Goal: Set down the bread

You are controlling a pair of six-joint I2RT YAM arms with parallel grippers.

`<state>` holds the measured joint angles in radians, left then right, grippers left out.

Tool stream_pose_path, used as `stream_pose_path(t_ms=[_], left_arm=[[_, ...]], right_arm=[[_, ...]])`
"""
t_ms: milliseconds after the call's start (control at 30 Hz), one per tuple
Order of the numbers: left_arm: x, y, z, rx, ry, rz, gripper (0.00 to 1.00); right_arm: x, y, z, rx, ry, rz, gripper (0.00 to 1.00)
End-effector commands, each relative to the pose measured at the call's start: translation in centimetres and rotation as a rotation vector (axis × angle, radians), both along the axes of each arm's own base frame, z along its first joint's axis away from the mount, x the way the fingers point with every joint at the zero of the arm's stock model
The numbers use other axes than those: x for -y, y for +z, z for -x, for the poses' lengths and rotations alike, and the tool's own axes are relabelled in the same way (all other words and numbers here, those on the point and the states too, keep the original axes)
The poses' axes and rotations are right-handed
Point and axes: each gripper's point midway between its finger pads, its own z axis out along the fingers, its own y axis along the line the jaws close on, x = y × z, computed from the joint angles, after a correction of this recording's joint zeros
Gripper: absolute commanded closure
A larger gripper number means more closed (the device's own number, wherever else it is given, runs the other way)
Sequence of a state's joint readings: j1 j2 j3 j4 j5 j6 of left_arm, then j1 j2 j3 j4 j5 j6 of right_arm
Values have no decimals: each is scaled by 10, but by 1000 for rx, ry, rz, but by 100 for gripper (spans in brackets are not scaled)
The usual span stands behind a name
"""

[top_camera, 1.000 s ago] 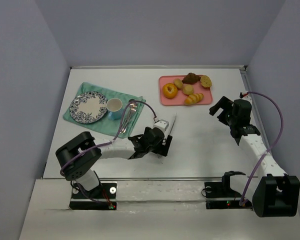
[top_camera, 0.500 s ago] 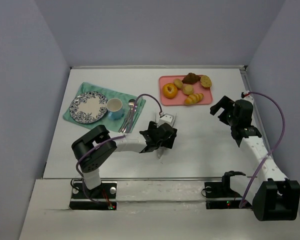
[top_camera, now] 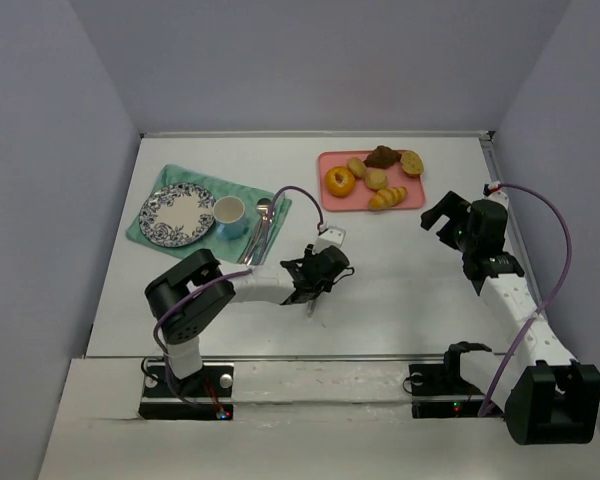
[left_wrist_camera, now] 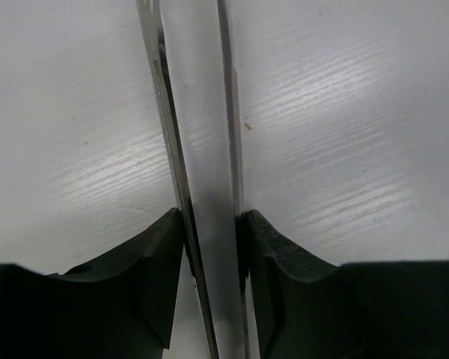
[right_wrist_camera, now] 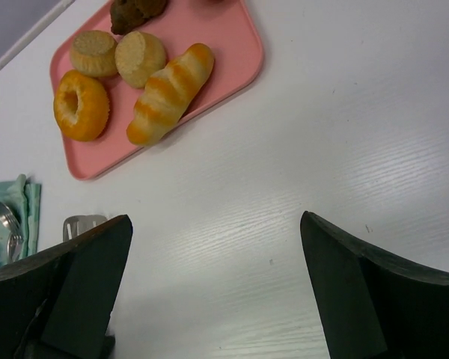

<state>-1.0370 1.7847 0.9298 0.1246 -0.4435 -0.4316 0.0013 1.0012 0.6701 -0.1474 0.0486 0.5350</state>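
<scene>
The bread (top_camera: 340, 181) (right_wrist_camera: 81, 105), a glossy golden-orange ring, lies at the left end of the pink tray (top_camera: 329, 203) (right_wrist_camera: 236, 41) at the back of the table. My left gripper (top_camera: 316, 283) (left_wrist_camera: 213, 218) is low over the table's middle, well short of the tray. Its jaws are closing on a pair of metal tongs, whose arms run straight ahead over the white tabletop. My right gripper (top_camera: 441, 222) (right_wrist_camera: 217, 284) hangs open and empty to the right of the tray.
On the tray with the bread are a yellow ridged croissant (right_wrist_camera: 168, 93), two small tan rolls (right_wrist_camera: 140, 57) and a dark pastry (top_camera: 382, 155). At the back left, a teal cloth (top_camera: 148, 236) carries a patterned plate (top_camera: 177, 215), a cup (top_camera: 228, 213) and cutlery (top_camera: 260, 228).
My left gripper has swung over the tongs lying on the table and is closing on them. The right arm has barely shifted.
</scene>
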Motion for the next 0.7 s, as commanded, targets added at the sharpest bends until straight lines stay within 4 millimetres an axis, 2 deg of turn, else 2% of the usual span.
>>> stream_pose_path(t_ms=[0, 33, 100, 333, 433, 500, 533, 600, 633, 667], left_arm=[[-19, 35, 0, 73, 42, -1, 56], [-19, 42, 0, 89, 44, 6, 56], [-17, 77, -2, 145, 31, 68, 57], [-6, 145, -15, 296, -24, 150, 56], [0, 165, -28, 337, -34, 157, 56], [3, 169, -38, 330, -39, 175, 56], [4, 172, -51, 312, -38, 199, 56], [5, 173, -64, 292, -47, 222, 56], [5, 181, -78, 285, -55, 255, 56], [7, 177, -84, 269, -65, 257, 56]], right_arm=[[3, 13, -3, 67, -7, 22, 1], [3, 13, -3, 67, -7, 22, 1], [3, 15, -2, 74, -6, 24, 1], [2, 16, -1, 80, -3, 20, 1], [2, 17, -1, 82, -1, 21, 1], [2, 16, -1, 79, 0, 22, 1], [2, 16, -1, 79, 2, 23, 1], [2, 16, -1, 79, 2, 23, 1], [2, 16, -1, 80, 1, 22, 1], [2, 17, -2, 82, 2, 23, 1]])
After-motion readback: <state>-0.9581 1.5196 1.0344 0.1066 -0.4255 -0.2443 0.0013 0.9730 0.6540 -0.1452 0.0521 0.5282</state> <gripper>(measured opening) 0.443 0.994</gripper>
